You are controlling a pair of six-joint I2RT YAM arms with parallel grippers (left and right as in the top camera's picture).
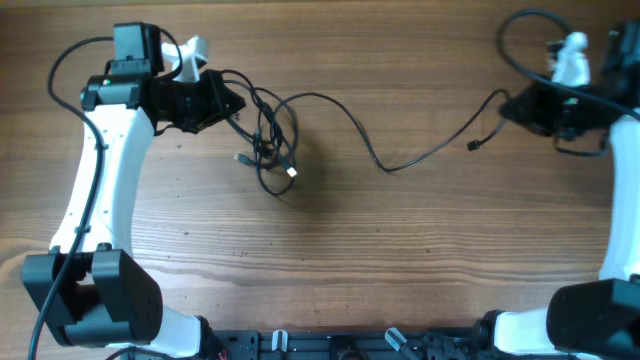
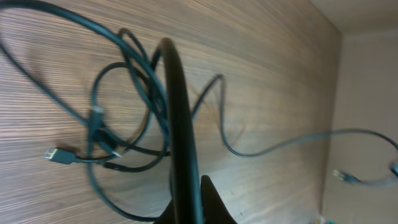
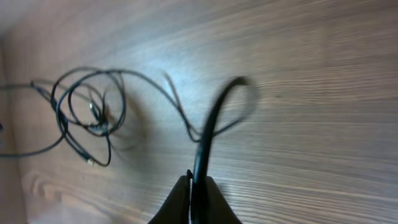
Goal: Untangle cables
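Black cables (image 1: 272,145) lie knotted on the left of the wooden worktop (image 1: 400,250), with one long strand running off to the right. My left fingers (image 2: 214,202) are pinched tight on a strand, and my right fingers are starting to open. The cables look light, limp and slippery, so I'd grip near a plug (image 1: 291,172), not mid-loop.

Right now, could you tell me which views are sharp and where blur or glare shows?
Overhead: mostly sharp and evenly lit, but the right gripper and the cable by it are blurred. Left wrist: the near cable is a dark, out-of-focus bar. Right wrist: the cable loop is smeared, and pale glare lies on the table.
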